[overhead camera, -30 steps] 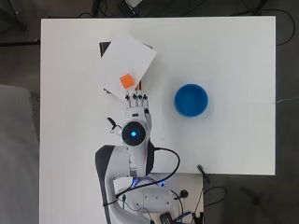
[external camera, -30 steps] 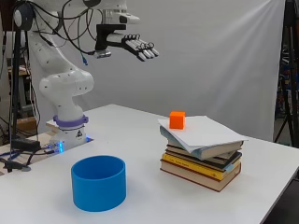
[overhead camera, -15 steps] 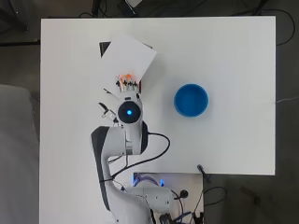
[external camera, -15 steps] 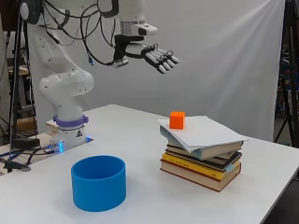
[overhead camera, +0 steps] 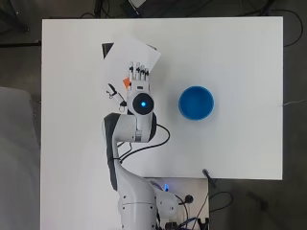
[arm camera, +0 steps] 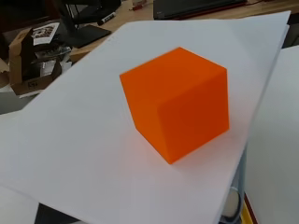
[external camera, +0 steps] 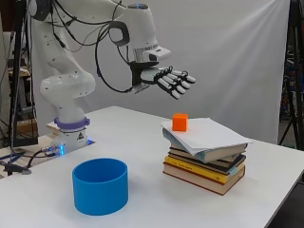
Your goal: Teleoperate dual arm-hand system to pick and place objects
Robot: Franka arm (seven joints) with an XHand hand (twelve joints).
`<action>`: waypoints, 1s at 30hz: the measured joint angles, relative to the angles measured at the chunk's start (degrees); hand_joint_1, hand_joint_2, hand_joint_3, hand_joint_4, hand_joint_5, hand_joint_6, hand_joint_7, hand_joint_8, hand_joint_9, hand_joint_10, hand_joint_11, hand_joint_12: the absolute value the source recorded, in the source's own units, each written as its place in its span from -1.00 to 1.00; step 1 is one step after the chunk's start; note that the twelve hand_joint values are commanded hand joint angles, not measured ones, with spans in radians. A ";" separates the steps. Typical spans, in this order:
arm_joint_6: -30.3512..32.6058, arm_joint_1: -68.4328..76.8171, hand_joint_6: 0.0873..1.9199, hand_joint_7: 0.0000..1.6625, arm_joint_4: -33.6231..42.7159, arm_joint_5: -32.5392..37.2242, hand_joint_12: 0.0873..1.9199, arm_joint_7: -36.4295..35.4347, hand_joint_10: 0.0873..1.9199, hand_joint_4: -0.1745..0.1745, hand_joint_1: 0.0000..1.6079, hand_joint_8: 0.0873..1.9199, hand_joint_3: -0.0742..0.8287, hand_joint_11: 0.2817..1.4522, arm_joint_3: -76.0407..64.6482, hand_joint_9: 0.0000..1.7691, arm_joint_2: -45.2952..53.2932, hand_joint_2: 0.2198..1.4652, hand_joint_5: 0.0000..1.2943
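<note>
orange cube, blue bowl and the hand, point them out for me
orange cube point(arm camera: 180, 102), wrist view, on the edge where its top and side faces meet
blue bowl point(external camera: 100, 187), side view, on its outer wall
hand point(external camera: 164, 78), side view, on the palm behind the straight fingers

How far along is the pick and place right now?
Nothing looks placed yet: the small orange cube sits on the white sheet topping the stack of books. In hand: the black and white robot hand hovers open above the cube, apart from it. Left: grasping and placing it, possibly into the round blue bowl.
</note>
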 joint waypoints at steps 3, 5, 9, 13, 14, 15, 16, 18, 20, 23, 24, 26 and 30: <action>0.77 -0.46 -1.00 -0.59 -1.25 -0.73 -1.00 -0.89 -1.00 0.25 -1.00 -1.00 -0.84 -0.63 -2.60 -0.49 2.72 0.02 -0.77; 2.17 -0.64 -1.00 -0.55 -2.95 -2.38 -1.00 -2.28 -1.00 0.23 -1.00 -1.00 -0.84 -0.61 -3.75 -0.46 3.52 0.01 -0.73; 3.25 -0.51 -1.00 -0.61 -4.64 -2.84 -1.00 -6.00 -1.00 0.24 -1.00 -1.00 -0.83 -0.64 -3.97 -0.49 4.21 0.03 -0.69; 3.00 -0.05 -1.00 -0.67 -3.03 1.89 -1.00 -10.37 -1.00 0.22 -1.00 -1.00 -0.81 -0.66 -3.31 -0.56 7.52 0.07 -0.71; 2.78 0.04 -1.00 -0.68 -2.34 2.38 -1.00 -10.74 -1.00 0.23 -0.99 -1.00 -0.81 -0.66 -3.05 -0.56 8.49 0.08 -0.71; 2.47 0.12 -1.00 -0.66 -1.52 2.56 -1.00 -10.95 -1.00 0.26 -0.98 -1.00 -0.81 -0.63 -2.82 -0.53 9.38 0.10 -0.68; 2.22 0.19 -1.00 -0.56 -0.69 2.68 -1.00 -11.12 -1.00 0.36 -0.94 -1.00 -0.82 -0.54 -2.54 -0.43 10.40 0.15 -0.53; 1.89 0.31 -1.00 -0.24 0.62 3.07 -1.00 -11.52 -1.00 0.62 -0.66 -1.00 -0.82 -0.32 -2.12 -0.15 12.12 0.33 -0.14; 0.72 0.28 -0.54 0.09 1.33 4.82 -0.54 -13.69 -0.47 -0.11 0.14 -0.30 -0.84 -0.08 -2.61 0.24 13.05 0.41 0.35; -3.00 0.15 0.08 0.41 3.49 8.52 0.69 -20.97 0.78 0.77 0.23 0.81 -0.81 0.28 -4.00 0.62 15.33 0.50 0.36; -3.73 0.11 0.16 0.44 4.13 9.33 0.81 -23.24 0.89 0.89 0.22 0.92 -0.82 0.33 -4.37 0.66 16.18 0.52 0.33; -4.38 0.06 0.23 0.47 4.56 10.85 0.91 -26.66 0.98 0.98 0.20 1.00 -0.82 0.37 -4.95 0.69 17.08 0.54 0.29; -5.51 0.01 0.30 0.43 4.56 12.84 0.92 -30.86 1.00 1.00 0.17 1.00 -0.83 0.36 -5.85 0.68 13.82 0.58 0.23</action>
